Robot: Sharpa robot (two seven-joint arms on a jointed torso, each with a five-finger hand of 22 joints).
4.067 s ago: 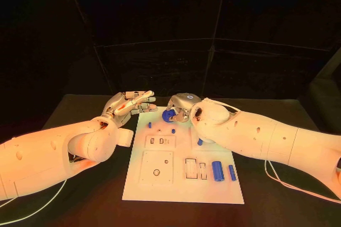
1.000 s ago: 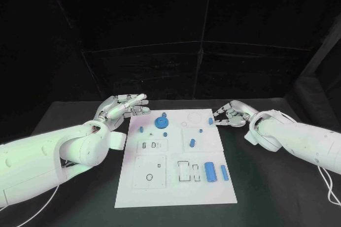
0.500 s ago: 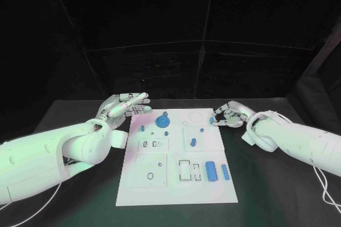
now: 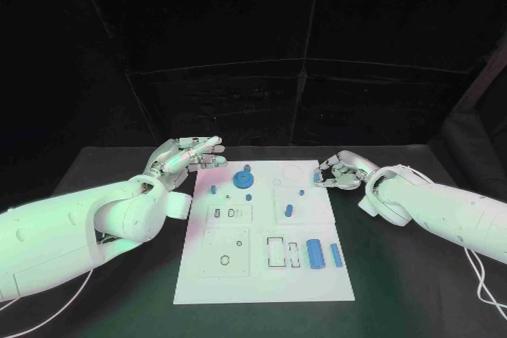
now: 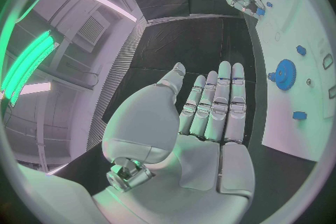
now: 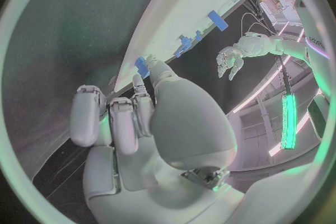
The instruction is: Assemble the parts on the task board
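The right hand (image 4: 340, 171) curls at the task board's (image 4: 264, 279) far edge, apparently pinching a small blue part (image 4: 316, 177) there, presumably for seating. The left hand (image 4: 188, 156) hovers flat-fingered and empty beside the blue gear (image 4: 244, 180), clear of the work.

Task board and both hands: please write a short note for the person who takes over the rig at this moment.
Left hand: open, fingers straight, beside the task board's far left corner, holding nothing.
Right hand: at the far right edge, fingertips on a small blue part; whether it grips it, I cannot tell.
Done, it seems: blue gear stands on the board.
Left: large blue cylinder and thin blue pin lie loose near the right edge.
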